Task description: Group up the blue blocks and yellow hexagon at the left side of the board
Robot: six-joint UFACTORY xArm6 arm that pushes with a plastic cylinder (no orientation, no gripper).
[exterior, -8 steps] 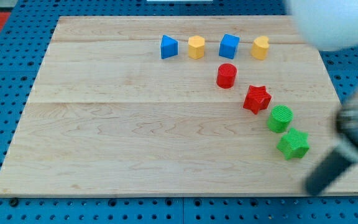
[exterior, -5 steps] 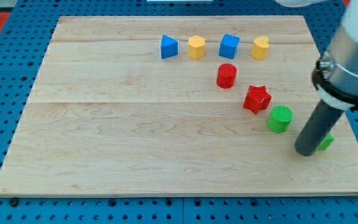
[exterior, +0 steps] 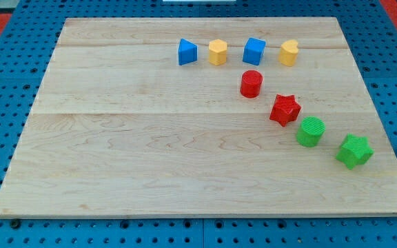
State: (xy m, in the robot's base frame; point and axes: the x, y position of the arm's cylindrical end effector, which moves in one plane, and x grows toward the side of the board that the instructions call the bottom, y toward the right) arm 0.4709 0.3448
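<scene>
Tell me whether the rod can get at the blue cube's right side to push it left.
Probably yes: a gap separates the blue cube from the yellow block on its right, though my tip is only partly in view now.

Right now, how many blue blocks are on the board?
2. A blue block sits at the left end of the top row; a blue cube sits further right, between the yellow hexagon and another yellow block. Nothing hides any; my tip is partly in view at the right edge.

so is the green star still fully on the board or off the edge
On the board. The green star sits flat on the wood near the view's right edge of the board, with wood visible all around it. My tip is partly in view at the right edge, off the board.
</scene>
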